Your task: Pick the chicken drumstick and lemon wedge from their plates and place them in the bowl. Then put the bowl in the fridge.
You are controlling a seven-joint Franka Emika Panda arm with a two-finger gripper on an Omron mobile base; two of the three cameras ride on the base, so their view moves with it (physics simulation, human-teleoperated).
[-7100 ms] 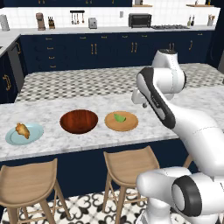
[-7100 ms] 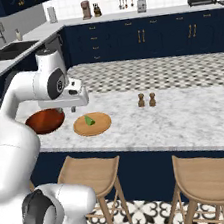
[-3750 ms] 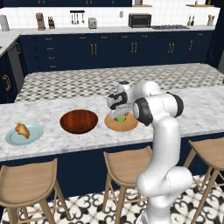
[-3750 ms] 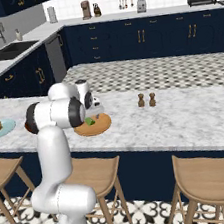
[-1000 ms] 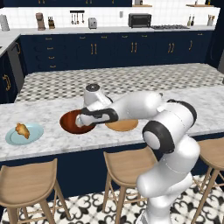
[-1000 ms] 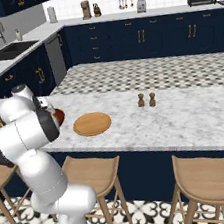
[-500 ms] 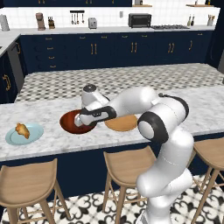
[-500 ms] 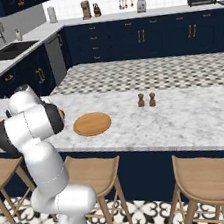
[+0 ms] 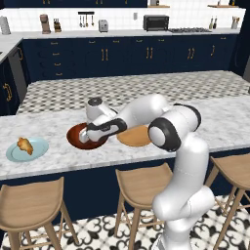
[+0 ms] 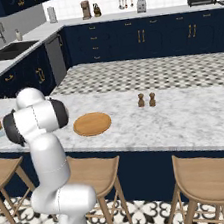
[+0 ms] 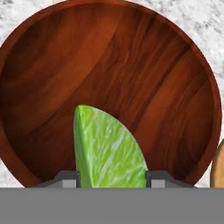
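In the hand view, the two-finger gripper (image 11: 112,179) pinches the bright yellow-green lemon wedge (image 11: 109,151) between its dark finger tips (image 11: 65,179), low at six o'clock, directly over the round, dark reddish-brown glossy wooden bowl (image 11: 131,65); a sliver of the tan wooden plate (image 11: 218,166) shows at four o'clock. In the left base view, the gripper (image 9: 88,138) hangs over the bowl (image 9: 75,135) on the white marble counter (image 9: 215,117); the flat tan wooden plate (image 9: 136,136) lies just beside the bowl at three o'clock, bare; the golden-brown chicken drumstick (image 9: 24,145) rests on the pale light-blue round plate (image 9: 36,151), well apart at nine o'clock. In the right base view, two small brown shakers (image 10: 146,100) stand at three o'clock of the tan plate (image 10: 92,123).
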